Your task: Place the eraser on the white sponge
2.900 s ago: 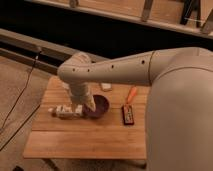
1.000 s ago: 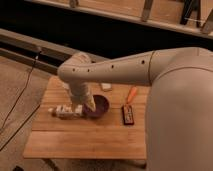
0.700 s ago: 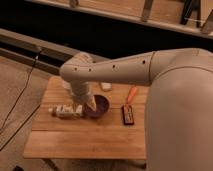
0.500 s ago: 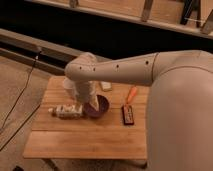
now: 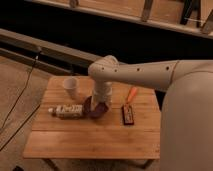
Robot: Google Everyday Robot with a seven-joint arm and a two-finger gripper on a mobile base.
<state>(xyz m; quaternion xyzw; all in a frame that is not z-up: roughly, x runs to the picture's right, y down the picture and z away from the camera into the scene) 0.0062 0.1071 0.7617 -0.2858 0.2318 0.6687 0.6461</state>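
1. The small black oblong eraser (image 5: 128,114) lay untouched on the wooden table (image 5: 75,142), its long axis running front to back.
2. It sat near and to the right of my gripper (image 5: 100,104), which hung low at the purple bowl (image 5: 89,106). My jaws stood part open.
3. My elbow had swung rightward since half a second earlier, uncovering the white cup (image 5: 71,87).

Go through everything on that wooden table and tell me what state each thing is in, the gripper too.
eraser: lying flat on the table, not gripped.
white sponge: out of sight in this view.
gripper: part open, low over the purple bowl.
purple bowl: upright, partly covered by the arm.
white cup: standing upright.
white bottle: lying on its side.
orange stick: lying flat.
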